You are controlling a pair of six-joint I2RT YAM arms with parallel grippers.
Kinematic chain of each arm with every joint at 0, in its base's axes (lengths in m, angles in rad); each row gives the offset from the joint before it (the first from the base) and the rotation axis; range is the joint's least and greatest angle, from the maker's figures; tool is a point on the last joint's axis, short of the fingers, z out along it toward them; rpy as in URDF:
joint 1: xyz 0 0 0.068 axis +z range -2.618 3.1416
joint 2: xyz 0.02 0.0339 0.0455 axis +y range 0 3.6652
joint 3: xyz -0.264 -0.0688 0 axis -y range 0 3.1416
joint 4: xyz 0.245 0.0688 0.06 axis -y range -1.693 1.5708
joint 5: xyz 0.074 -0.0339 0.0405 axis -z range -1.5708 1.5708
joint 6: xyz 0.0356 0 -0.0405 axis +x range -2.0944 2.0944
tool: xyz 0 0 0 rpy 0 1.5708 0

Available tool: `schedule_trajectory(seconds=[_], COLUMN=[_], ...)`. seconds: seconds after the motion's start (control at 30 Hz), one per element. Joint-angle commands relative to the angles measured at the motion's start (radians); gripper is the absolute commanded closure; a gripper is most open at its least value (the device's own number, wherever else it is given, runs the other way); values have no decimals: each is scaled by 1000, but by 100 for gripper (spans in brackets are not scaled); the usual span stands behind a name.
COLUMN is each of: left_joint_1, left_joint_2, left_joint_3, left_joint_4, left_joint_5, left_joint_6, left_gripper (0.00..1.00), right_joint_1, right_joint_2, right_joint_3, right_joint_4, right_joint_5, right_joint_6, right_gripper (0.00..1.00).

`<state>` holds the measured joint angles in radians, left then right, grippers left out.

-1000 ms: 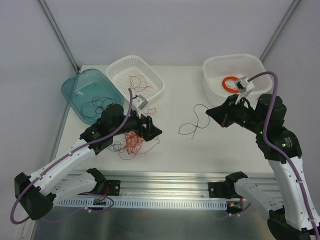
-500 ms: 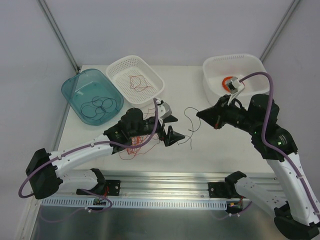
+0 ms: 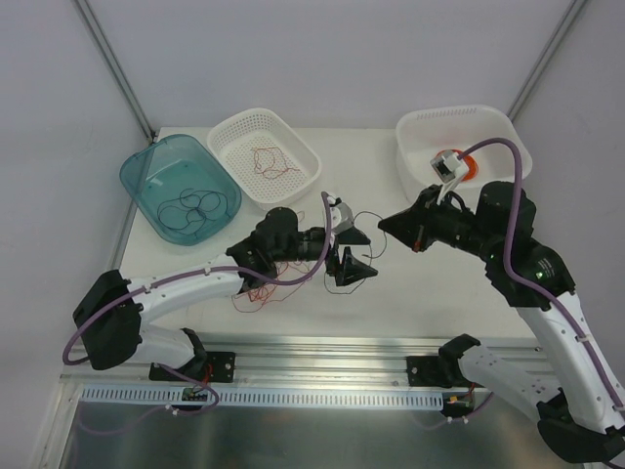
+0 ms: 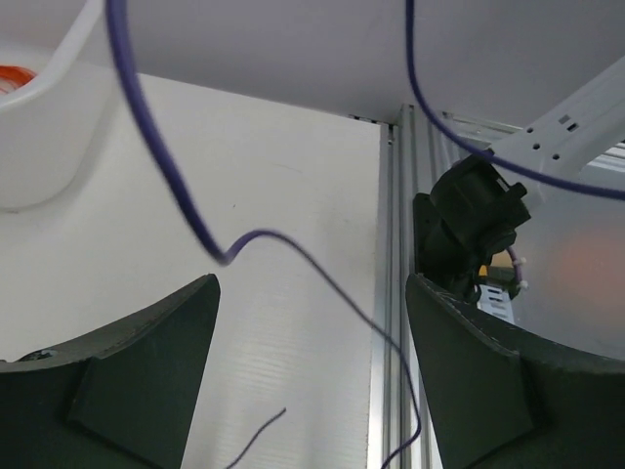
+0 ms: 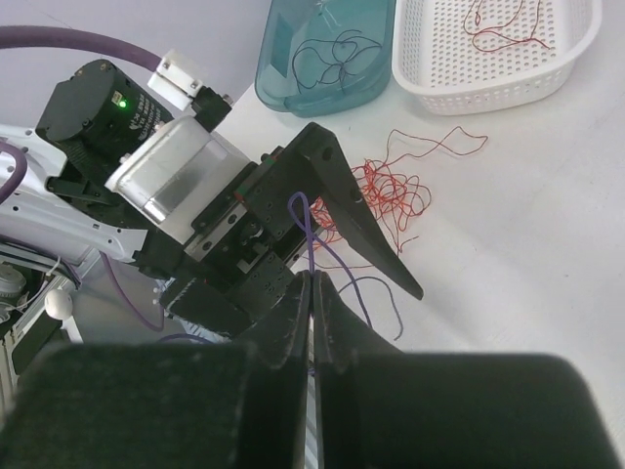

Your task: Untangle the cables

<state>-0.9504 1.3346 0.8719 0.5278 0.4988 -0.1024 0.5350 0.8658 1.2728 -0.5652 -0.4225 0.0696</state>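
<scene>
A thin dark navy cable [image 3: 375, 246] hangs from my right gripper [image 3: 387, 227], which is shut on its upper end [image 5: 311, 231] above the table's middle. My left gripper [image 3: 353, 252] is open just to the left of it. The cable [image 4: 293, 256] runs loosely between the two wide-apart fingers [image 4: 132, 386] and touches neither. A tangle of red cables [image 3: 258, 283] lies on the table under the left forearm and shows as a red heap [image 5: 387, 190] in the right wrist view. The left gripper's finger [image 5: 357, 221] sits close in front of my right gripper [image 5: 312, 285].
A teal bin [image 3: 146, 168] with dark wires stands at the back left. Beside it is a white basket [image 3: 303, 156] holding a red wire. A white tub [image 3: 415, 156] with an orange coil [image 3: 470, 166] stands at the back right. The aluminium rail [image 3: 322, 350] runs along the near edge.
My left arm has swung right, from over the red tangle to the dark cable, with its jaws a little narrower. My right gripper has carried the cable slightly to the left.
</scene>
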Motion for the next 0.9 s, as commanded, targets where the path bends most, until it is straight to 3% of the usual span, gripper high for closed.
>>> schedule_trajectory(seconds=[0.0, 0.1, 0.23, 0.27, 0.33, 0.37, 0.4, 0.63, 0.73, 0.83, 0.87], left_joint_1=[-11, -11, -11, -11, -11, -11, -11, 15, 53, 99, 113], left_joint_2=[11, 32, 54, 55, 55, 52, 48, -26, -66, -104, -112], left_joint_3=[41, 47, 50, 49, 45, 41, 38, 21, 24, 42, 62], left_joint_4=[115, 126, 133, 133, 133, 132, 129, 25, -35, -118, -173], left_joint_5=[107, 135, 138, 136, 120, 109, 92, -37, -104, -135, -141], left_joint_6=[-46, -77, -106, -106, -111, -112, -111, -97, -109, -91, -80], left_gripper=[23, 25, 39, 54, 71, 92, 99, 100, 100, 100, 100], right_joint_1=[8, 6, 8, 8, 8, 8, 8, 8, 8, 8, 6], right_joint_2=[9, 16, 24, 25, 25, 25, 24, -11, -33, -56, -68], right_joint_3=[25, 26, 31, 33, 33, 31, 30, -15, -44, -66, -79], right_joint_4=[36, 37, 37, 36, 30, 27, 22, -38, -62, -76, -81], right_joint_5=[4, -4, -6, -4, 7, 10, 14, 91, 113, 119, 122], right_joint_6=[-5, -10, -19, -22, -33, -36, -39, -89, -109, -125, -128], right_gripper=[99, 99, 99, 99, 99, 99, 99, 99, 87, 56, 39])
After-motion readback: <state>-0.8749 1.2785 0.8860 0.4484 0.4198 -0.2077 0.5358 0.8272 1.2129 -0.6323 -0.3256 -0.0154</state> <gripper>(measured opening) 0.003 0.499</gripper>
